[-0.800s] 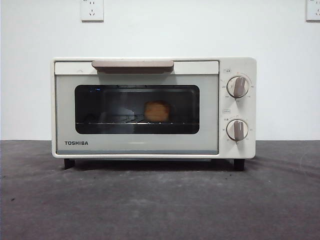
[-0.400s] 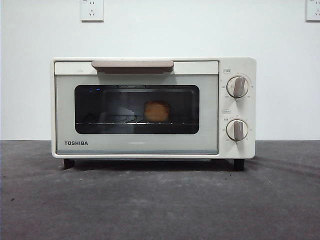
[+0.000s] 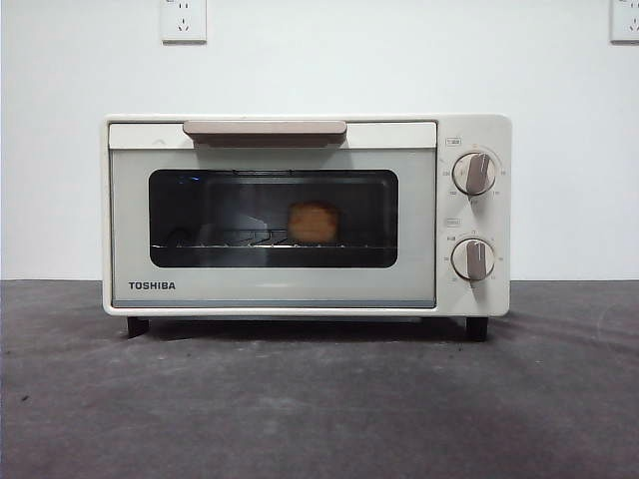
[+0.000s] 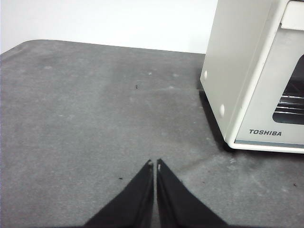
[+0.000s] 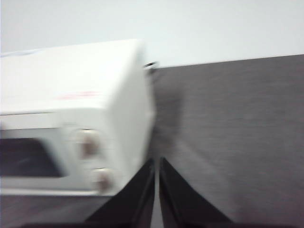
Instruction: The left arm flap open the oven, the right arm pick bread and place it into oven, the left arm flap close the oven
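Observation:
The cream-white TOSHIBA oven (image 3: 306, 215) stands on the dark table with its door shut. The golden bread (image 3: 314, 222) sits on the wire rack inside, seen through the dark glass window. The beige bar handle (image 3: 265, 130) runs along the door's top. No arm shows in the front view. My left gripper (image 4: 155, 164) is shut and empty, over bare table off the oven's (image 4: 256, 76) left front corner. My right gripper (image 5: 156, 161) is shut and empty, off the oven's (image 5: 76, 109) right side by its two knobs; that view is blurred.
Two beige knobs (image 3: 474, 173) sit on the oven's right panel. A white wall with sockets (image 3: 184, 20) stands behind. Dark grey table (image 3: 319, 399) spreads in front of the oven and to both sides.

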### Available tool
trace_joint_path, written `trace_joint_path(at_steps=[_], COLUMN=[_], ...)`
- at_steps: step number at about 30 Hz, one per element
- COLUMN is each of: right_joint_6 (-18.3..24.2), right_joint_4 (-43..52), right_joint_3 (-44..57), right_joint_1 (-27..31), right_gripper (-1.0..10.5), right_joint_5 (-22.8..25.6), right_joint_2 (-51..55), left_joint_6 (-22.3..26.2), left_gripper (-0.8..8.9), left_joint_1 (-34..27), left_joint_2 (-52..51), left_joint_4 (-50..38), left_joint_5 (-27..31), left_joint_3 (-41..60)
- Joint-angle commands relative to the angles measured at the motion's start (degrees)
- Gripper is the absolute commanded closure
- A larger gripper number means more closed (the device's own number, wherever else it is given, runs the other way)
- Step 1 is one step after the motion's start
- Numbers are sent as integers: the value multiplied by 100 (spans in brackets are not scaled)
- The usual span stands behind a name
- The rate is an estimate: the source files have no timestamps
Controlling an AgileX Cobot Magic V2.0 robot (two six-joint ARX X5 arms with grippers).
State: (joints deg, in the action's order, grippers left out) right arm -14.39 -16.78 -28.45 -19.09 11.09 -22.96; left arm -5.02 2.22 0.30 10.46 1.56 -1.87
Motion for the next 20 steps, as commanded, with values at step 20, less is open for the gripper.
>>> trace_joint_path(at_steps=[20], right_joint_6=[1482], right_joint_4=[424], right_joint_3=[2481], right_joint_1=[1762], right_gripper=[933], right_joint_5=[-994], right_joint_2=[2262], left_joint_6=[74], left_gripper=[793], left_joint_1=[-7], left_joint_2=[-11], left_joint_4=[26], left_joint_5=[17], left_joint_3=[118])
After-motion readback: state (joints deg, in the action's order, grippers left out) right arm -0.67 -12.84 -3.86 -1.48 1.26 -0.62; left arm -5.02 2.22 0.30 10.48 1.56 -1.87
